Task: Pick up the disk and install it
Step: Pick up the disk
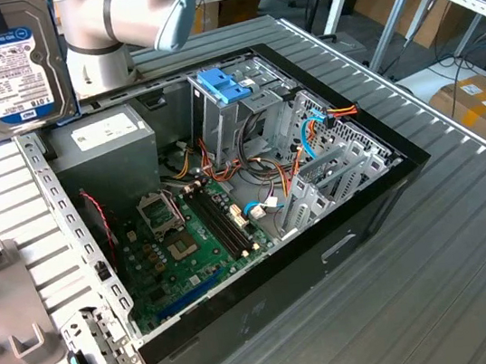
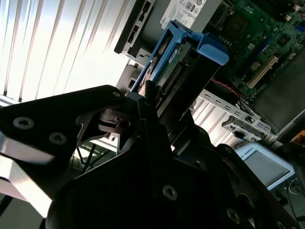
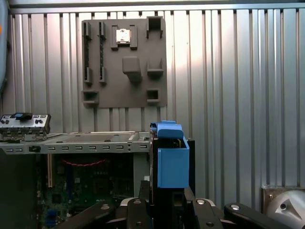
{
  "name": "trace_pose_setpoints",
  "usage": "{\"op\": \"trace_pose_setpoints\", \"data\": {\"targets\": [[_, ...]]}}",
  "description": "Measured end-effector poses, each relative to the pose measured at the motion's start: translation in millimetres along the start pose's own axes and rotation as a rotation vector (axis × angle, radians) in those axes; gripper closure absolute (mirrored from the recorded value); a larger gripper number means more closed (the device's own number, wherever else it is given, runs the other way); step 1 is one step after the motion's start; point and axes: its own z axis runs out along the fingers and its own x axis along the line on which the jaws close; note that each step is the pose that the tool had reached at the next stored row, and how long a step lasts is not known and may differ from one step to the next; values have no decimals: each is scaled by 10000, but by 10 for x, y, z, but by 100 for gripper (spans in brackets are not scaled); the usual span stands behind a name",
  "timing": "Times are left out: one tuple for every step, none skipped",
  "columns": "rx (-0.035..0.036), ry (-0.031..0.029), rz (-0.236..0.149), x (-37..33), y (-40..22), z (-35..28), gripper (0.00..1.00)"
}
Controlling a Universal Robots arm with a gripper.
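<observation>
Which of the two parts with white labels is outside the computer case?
The disk with the blue-and-white label; the grey box sits inside the case.

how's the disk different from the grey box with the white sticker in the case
The disk is thin and flat; the grey box is thick and blocky. The disk is held upright outside the computer case, clamped in the tool; the grey box sits inside it. The disk's label is blue above white; the grey box has one small white sticker. Both are rectangular and labelled.
</observation>
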Motion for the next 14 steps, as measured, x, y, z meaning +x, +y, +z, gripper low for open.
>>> {"op": "trace_pose_setpoints", "data": {"targets": [[0, 0, -1, -1, -39, 0, 65], [0, 0, -1, -2, -72, 1, 65], [0, 0, -1, -3, -100, 1, 65], [0, 0, -1, -4, -120, 1, 65], [0, 0, 0, -4, -139, 1, 65], [0, 0, -1, -5, -175, 1, 65], [0, 0, -1, -6, -195, 2, 65], [0, 0, -1, -6, -212, 2, 65], [0, 0, -1, -7, -232, 2, 65], [0, 0, -1, -7, -256, 2, 65], [0, 0, -1, -8, -274, 2, 65], [0, 1, 0, -9, -290, 2, 65], [-1, 0, 0, -9, -307, 2, 65], [0, 0, 0, -10, -322, 3, 65]]}}
